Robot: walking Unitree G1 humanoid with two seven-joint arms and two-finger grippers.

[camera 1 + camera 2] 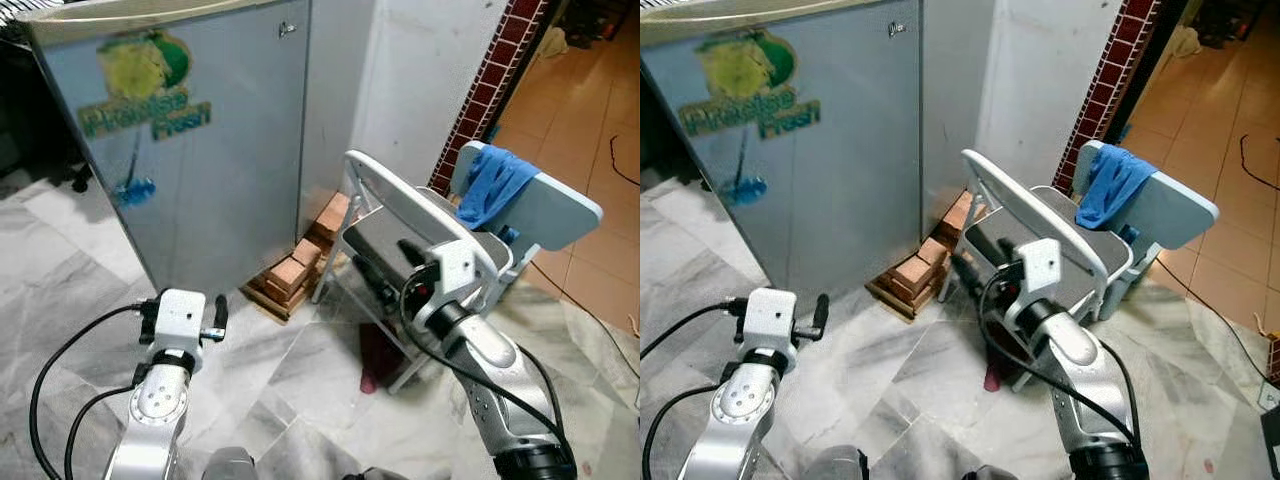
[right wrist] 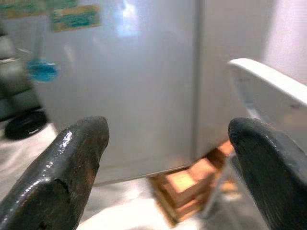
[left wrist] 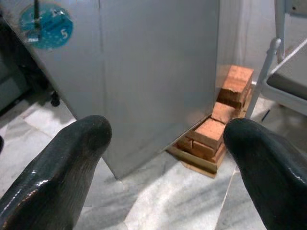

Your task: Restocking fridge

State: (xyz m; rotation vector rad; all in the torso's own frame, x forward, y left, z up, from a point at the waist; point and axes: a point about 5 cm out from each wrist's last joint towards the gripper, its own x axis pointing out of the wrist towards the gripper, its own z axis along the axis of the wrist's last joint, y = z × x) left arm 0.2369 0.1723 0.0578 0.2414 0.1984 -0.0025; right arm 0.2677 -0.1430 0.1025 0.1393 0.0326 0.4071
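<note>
With both grippers raised and empty before the closed fridge, the step in hand appears to be the approach — nothing has yet been opened or stocked. The left gripper (image 3: 163, 158) has its two black fingers spread wide, with nothing between them; it hangs low over the marble floor (image 1: 290, 370), short of the fridge (image 1: 210, 130) front. The right gripper (image 2: 168, 158) is likewise spread and empty, held beside a white folding chair (image 1: 400, 215). The next move likely calls for closing the gap to the door and finding its opening edge; no handle is clear, only a small fitting near the top corner.

The fridge is a grey metal-faced unit, door shut, standing ahead and to the robot's left. It bears a green-and-yellow "Fresh" sticker (image 1: 145, 85) and a round blue label (image 3: 46, 26) lower down. A stack of bricks (image 1: 300, 265) lies on a board at its right corner, touching or just beside the side wall. A blue cloth (image 1: 495, 185) is draped over a second chair (image 1: 560, 210) behind — no goods for stocking can be made out.
</note>
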